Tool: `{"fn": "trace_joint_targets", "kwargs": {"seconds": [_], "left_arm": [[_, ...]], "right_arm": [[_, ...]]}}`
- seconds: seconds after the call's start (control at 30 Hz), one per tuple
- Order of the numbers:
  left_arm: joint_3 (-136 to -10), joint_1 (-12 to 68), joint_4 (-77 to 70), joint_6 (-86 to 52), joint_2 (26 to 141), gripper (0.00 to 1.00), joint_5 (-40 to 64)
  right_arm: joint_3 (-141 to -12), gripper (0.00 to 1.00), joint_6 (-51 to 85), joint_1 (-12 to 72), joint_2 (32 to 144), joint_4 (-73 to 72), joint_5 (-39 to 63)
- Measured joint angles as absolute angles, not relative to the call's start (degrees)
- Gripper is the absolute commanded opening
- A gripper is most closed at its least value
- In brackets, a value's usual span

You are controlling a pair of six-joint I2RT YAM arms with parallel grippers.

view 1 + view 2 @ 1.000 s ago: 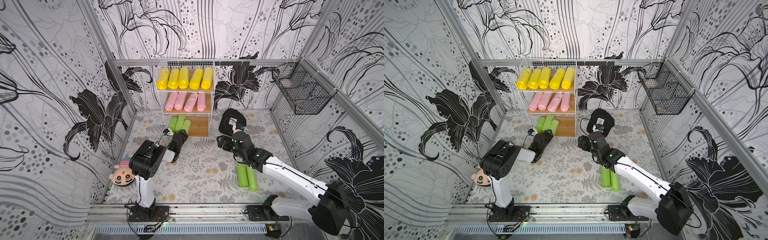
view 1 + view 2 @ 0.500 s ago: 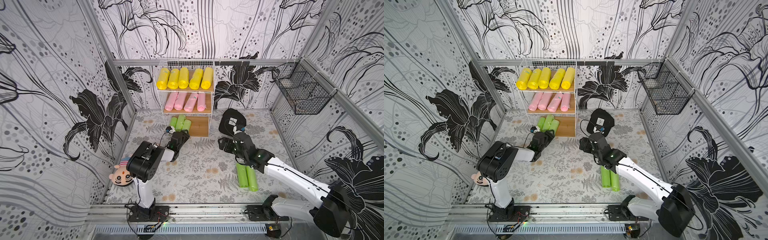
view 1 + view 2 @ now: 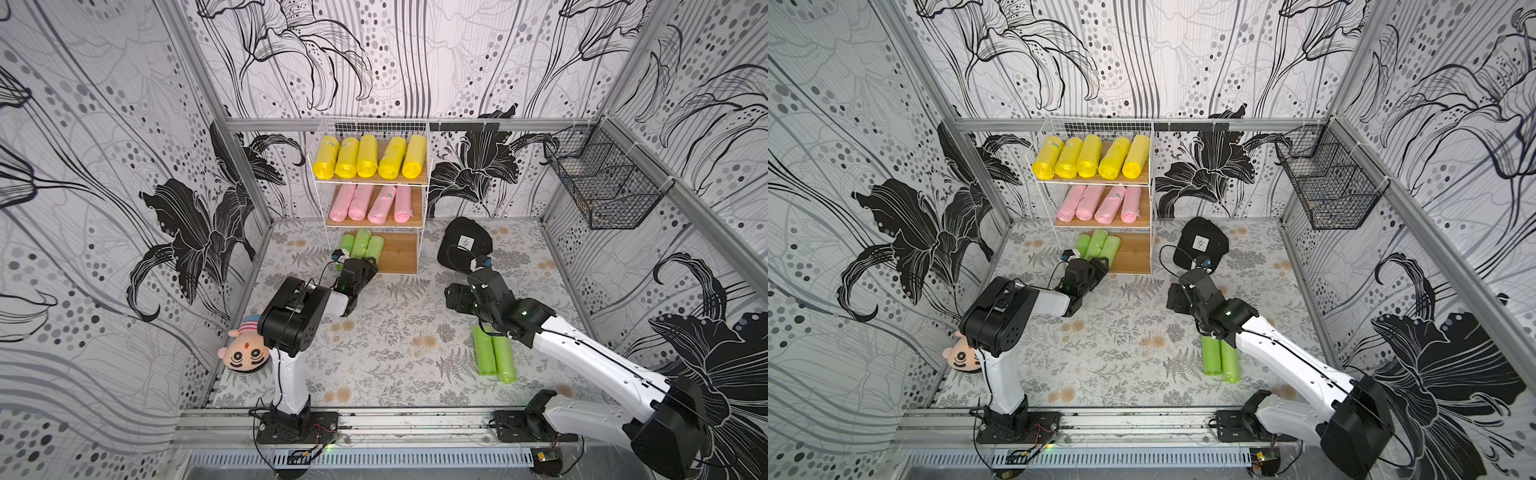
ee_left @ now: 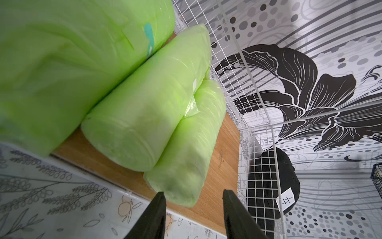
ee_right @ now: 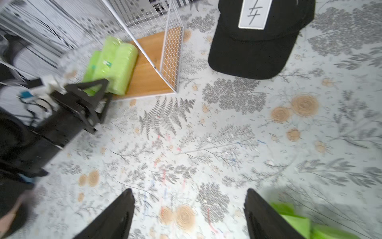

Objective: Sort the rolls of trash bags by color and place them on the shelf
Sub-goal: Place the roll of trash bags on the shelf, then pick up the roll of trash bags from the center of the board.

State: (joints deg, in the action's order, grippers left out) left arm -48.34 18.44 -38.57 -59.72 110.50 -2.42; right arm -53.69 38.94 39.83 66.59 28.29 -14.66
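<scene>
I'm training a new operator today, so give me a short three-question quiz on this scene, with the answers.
1. True or false: the yellow rolls lie on the top board of the shelf.
2. How many green rolls lie on the table, off the shelf?
3. What lies on the table beside the shelf? A: cap. B: bottle. C: box.

Key: 1 true; 2 two; 3 A.
</scene>
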Motion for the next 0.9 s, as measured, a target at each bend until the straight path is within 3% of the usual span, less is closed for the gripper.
{"fn": "trace_joint_targets", "kwargs": {"seconds": [0.37,0.6,0.9], "left_arm": [[-38.13,23.53,-33.23,-56.18,90.65,0.59,-0.36],[-38.09,25.67,-24.91,-51.07,82.50,0.60,3.51],[-35.86,26.00,-22.65,-49.76,79.37,0.61,4.99]], "right_arm": [[-56.40,0.81,36.29,39.99,72.47,51.66,-17.87],[-54.61,0.81,33.76,39.64,79.09,52.34,-17.67],[-51.77,0.73,31.68,37.19,82.72,47.72,-14.96]]}}
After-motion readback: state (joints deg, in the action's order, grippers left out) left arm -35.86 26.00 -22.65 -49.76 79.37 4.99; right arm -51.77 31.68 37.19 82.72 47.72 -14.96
